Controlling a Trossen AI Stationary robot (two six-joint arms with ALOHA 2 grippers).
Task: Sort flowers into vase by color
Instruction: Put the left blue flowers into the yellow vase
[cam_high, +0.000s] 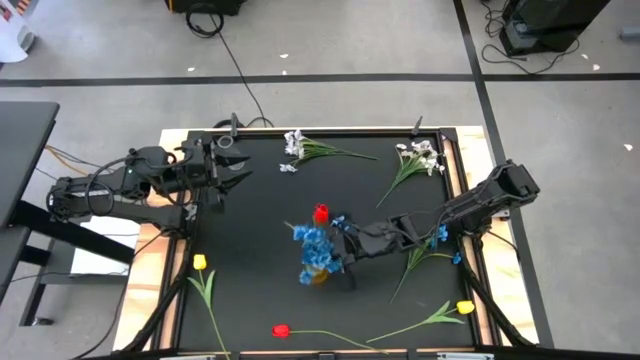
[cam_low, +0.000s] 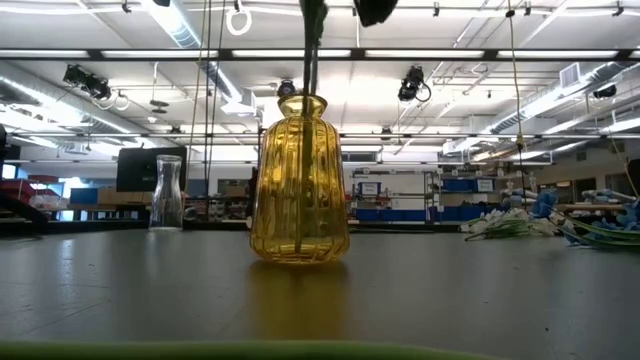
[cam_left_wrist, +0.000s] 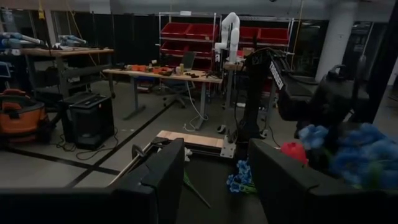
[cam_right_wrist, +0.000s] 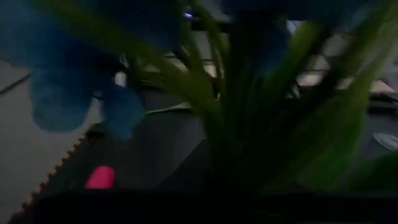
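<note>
**Desk:** What is the right gripper (cam_high: 345, 250) doing at mid-tabletop (cam_high: 260, 215)?

**Photographer:** It hangs over the yellow vase (cam_low: 300, 180), buried in the blue sprays (cam_high: 314, 248) standing there; a red tulip (cam_high: 321, 212) stands just beside them. Whether its fingers are clamped on a stem or apart, I cannot tell: foliage hides them. My guess is it's seating a blue spray with its own colour.

**Desk:** And the left gripper (cam_high: 228, 172)?

**Photographer:** Waiting at the tabletop's left edge, fingers apart and empty.

**Desk:** What is left to sort?

**Photographer:** White sprays (cam_high: 296, 146) lie along the far edge, yellow tulips (cam_high: 200, 262) and another red near the front, more blue under the right arm.

**Desk:** Textures?

**Photographer:** The vase is ribbed, translucent amber glass, bulbous with a narrow neck, so stems must go in upright. A smaller clear vase (cam_low: 167, 194) stands apart, behind it. The flowers look artificial: thin wiry stems, narrow green leaves. The tabletop is matte black.
</note>
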